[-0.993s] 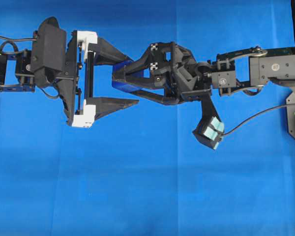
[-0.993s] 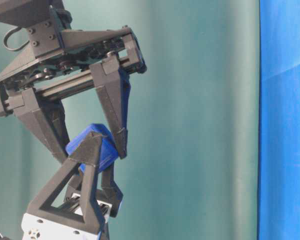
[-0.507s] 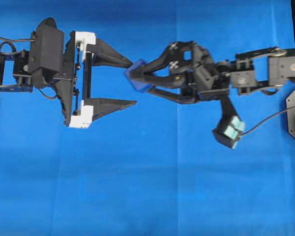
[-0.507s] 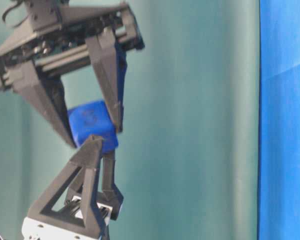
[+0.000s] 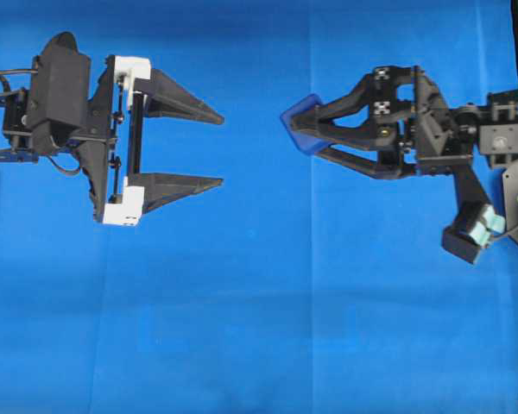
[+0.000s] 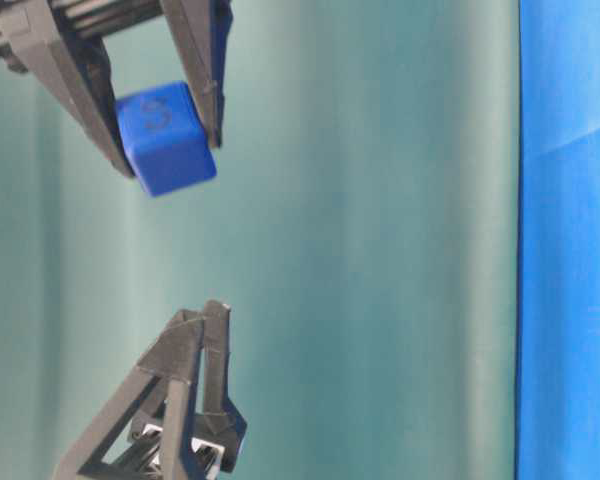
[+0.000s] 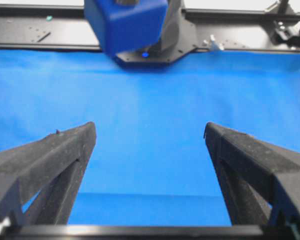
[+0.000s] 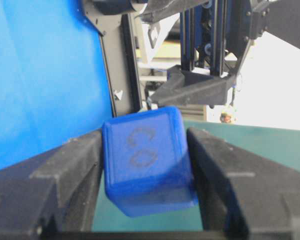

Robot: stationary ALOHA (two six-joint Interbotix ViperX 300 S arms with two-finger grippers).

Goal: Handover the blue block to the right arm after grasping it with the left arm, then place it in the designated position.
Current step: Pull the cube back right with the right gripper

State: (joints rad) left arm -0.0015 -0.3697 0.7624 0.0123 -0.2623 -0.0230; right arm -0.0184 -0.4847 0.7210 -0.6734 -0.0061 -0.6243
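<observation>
Bright, even light; wrist views blur close up.

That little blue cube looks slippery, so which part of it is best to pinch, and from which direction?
Pinch two opposite flat faces, as the right end effector does now: the blue block sits clamped between its two fingers, embossed face left free. Its corners are rounded, so edges would likely slip. Come straight on, fingers either side. The left end effector stands open, apart.
</observation>
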